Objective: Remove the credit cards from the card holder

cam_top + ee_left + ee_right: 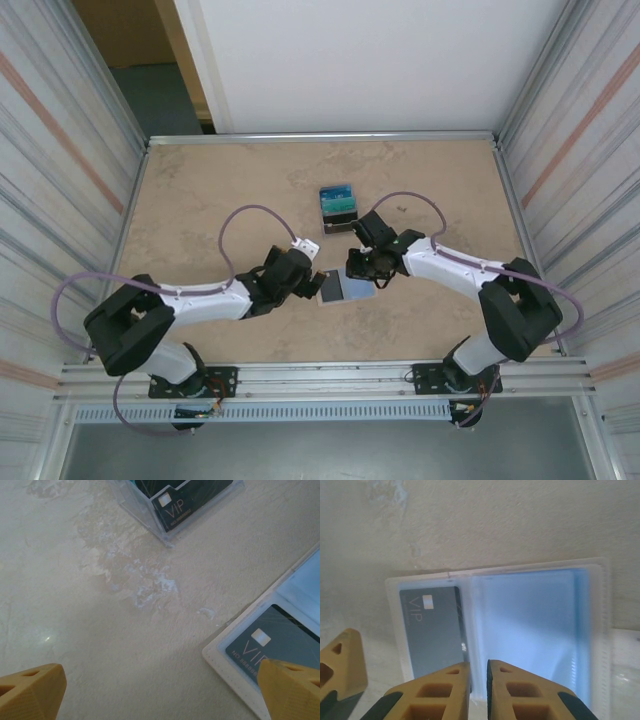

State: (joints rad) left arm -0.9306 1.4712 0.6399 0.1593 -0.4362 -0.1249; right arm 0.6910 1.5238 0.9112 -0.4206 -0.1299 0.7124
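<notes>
Hovering above the card holder (530, 630) at its fold, the right pincer (478, 664) is shut to a slit; the left pincer (160, 677) hangs wide open, empty, above the pocketed credit card (287, 640); farther off, a clear box (337, 205) holds more of them.

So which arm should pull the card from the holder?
Probably right: the right end effector sits at the holder, beside the card. The left end effector hangs open, mostly over table.

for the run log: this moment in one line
left gripper open, by card holder | right gripper nearly shut at its fold | credit card in pocket | clear box holds cards
</notes>
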